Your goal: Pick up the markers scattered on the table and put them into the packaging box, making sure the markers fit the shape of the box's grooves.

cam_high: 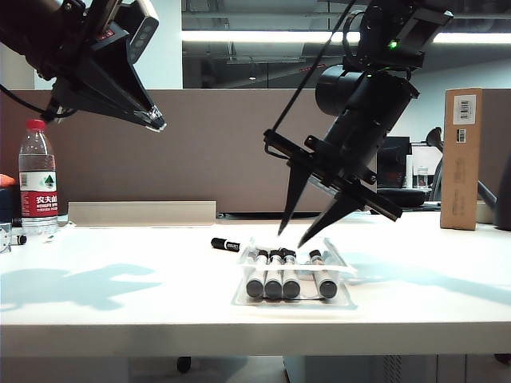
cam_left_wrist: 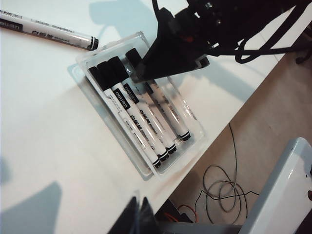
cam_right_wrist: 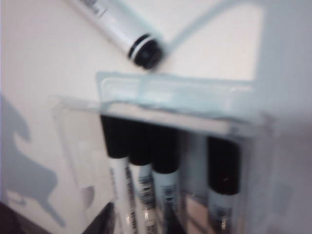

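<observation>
the box [cam_high: 294, 275] sits on the table [cam_high: 120, 287] near its front edge, a little right of the middle in the exterior view. four markers [cam_high: 273, 275] lie in its grooves [cam_left_wrist: 146, 124] side by side, black caps toward the far end: three touch one another in adjoining channels, then one channel stands bare, then the fourth marker [cam_high: 323, 275] lies in the channel beyond the gap. the right wrist view shows the same order, three caps packed together [cam_right_wrist: 141, 141], a clear gap, and one cap [cam_right_wrist: 223, 161] apart; that view is blurred and the label print cannot be read. the fifth marker [cam_high: 225, 244] lies flat on the table just beyond the box's far left corner, near it but not touching, set at an angle to the box; in the left wrist view [cam_left_wrist: 46, 31] it lies with its black end pointing toward the box corner. the right gripper [cam_high: 302, 230] hangs tilted just above the far end of the box, its two dark fingers spread partway with nothing between them, tips clear of the markers. the left gripper [cam_high: 152, 120] hangs high over the left part of the table, well apart from the box; it is closed. a water bottle [cam_high: 37, 179] stands at the far left of the table, and a brown carton [cam_high: 461, 159] stands at the far right.
</observation>
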You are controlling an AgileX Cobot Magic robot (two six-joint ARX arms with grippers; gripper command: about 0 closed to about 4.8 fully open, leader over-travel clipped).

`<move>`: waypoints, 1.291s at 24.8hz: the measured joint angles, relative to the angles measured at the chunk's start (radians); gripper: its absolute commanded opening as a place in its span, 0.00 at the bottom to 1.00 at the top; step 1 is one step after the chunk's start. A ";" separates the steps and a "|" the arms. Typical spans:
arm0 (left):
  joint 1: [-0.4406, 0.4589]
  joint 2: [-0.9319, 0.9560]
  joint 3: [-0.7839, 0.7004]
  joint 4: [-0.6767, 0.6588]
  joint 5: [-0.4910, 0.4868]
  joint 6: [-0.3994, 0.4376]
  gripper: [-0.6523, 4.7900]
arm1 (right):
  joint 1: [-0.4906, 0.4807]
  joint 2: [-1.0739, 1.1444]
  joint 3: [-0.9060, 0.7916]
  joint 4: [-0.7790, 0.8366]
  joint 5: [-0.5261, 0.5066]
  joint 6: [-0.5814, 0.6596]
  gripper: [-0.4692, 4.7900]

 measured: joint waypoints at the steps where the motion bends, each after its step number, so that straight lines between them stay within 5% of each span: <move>1: 0.000 0.000 0.000 0.000 0.000 0.000 0.11 | 0.000 -0.002 0.000 0.000 -0.006 0.000 0.33; 7: 0.000 0.000 0.000 0.000 0.000 0.000 0.11 | -0.002 -0.058 0.026 0.008 0.014 -0.049 0.33; 14: 0.000 0.000 0.000 -0.018 -0.020 -0.004 0.11 | 0.010 -0.029 0.161 0.052 0.180 -0.347 0.36; 22: 0.000 0.001 0.000 -0.004 -0.204 -0.046 0.11 | 0.035 0.241 0.500 -0.106 0.219 -0.536 0.38; 32: 0.000 0.001 0.000 0.143 -0.260 -0.049 0.11 | 0.060 0.301 0.546 -0.145 0.259 -0.620 0.38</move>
